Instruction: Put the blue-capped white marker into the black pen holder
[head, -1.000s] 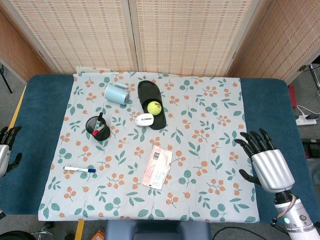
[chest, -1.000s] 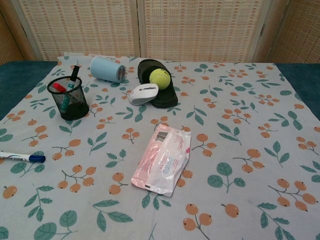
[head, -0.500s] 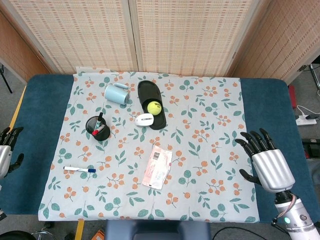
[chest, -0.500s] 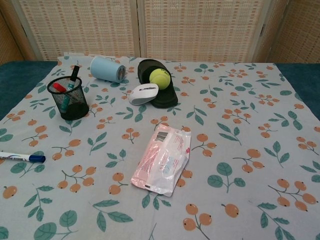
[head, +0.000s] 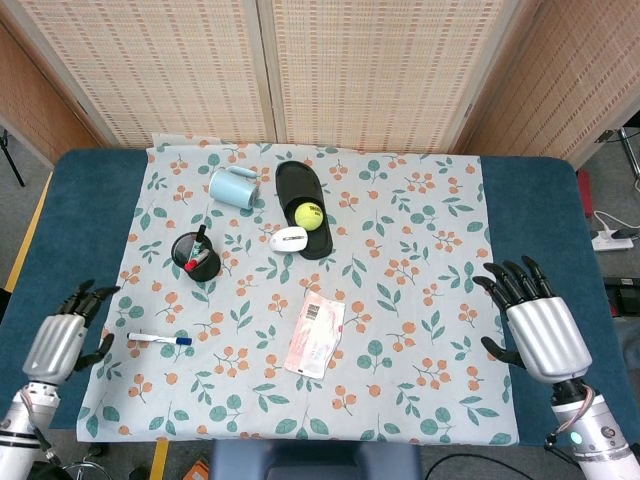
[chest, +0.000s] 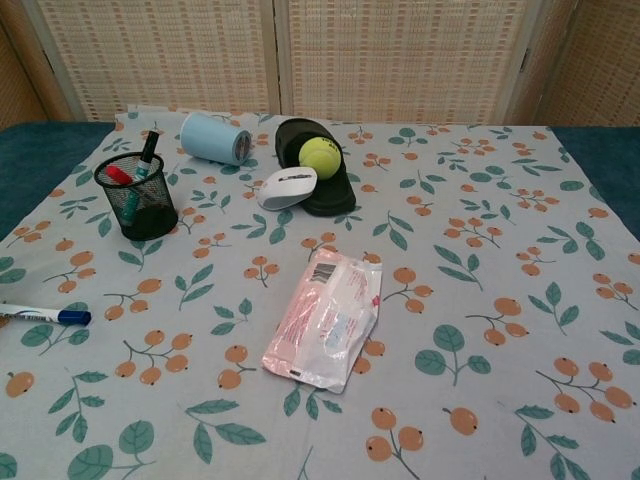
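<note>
The blue-capped white marker (head: 159, 339) (chest: 43, 316) lies flat on the floral cloth at front left, cap pointing right. The black mesh pen holder (head: 195, 256) (chest: 136, 195) stands upright behind it with several pens inside. My left hand (head: 66, 335) hovers just left of the marker at the cloth's edge, fingers spread, holding nothing. My right hand (head: 528, 318) is over the table's right side, fingers apart and empty. Neither hand shows in the chest view.
A light blue cup (head: 232, 187) lies on its side at the back. A black slipper (head: 303, 207) carries a tennis ball (head: 308, 214), with a white mouse (head: 289, 239) beside it. A pink packet (head: 315, 334) lies mid-cloth.
My left hand has moved in from the far left edge toward the marker. The right hand has barely shifted. No object has moved.
</note>
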